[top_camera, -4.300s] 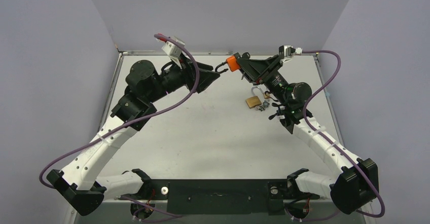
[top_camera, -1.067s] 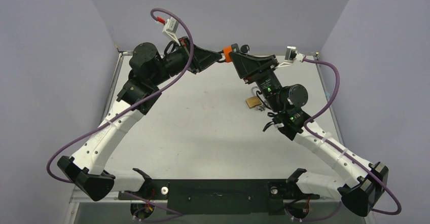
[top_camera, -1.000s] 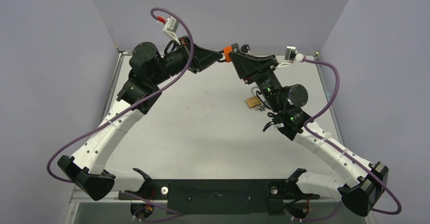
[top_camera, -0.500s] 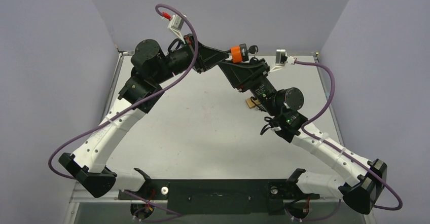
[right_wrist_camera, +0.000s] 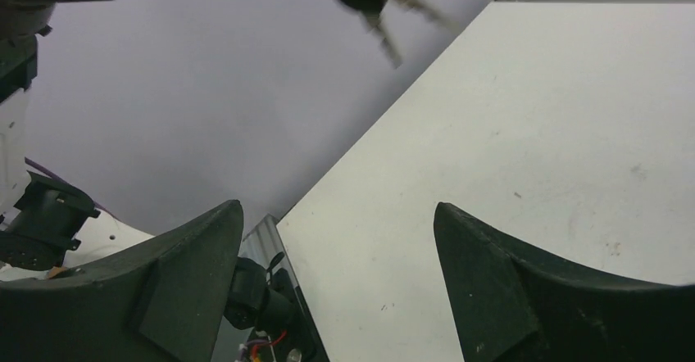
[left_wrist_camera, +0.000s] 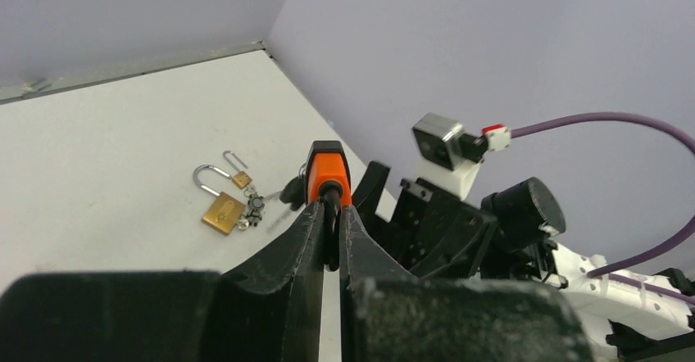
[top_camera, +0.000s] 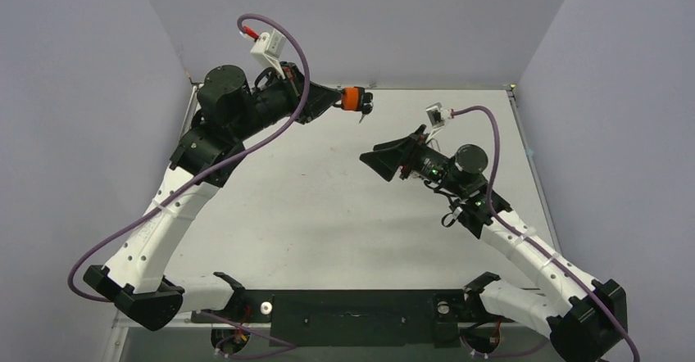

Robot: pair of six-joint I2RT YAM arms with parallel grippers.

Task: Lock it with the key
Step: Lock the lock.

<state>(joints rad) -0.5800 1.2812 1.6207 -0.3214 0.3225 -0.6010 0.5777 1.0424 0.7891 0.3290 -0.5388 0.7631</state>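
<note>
Table edge [left_wrist_camera: 305, 93] seemingly near lock [left_wrist_camera: 223, 212]

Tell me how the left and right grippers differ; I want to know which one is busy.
The left gripper is shut on the orange piece; the right gripper stands wide open, holding nothing. The left gripper sits by the table's far edge; the right gripper is over the table's middle, pointing left. Both have black fingers.
</note>
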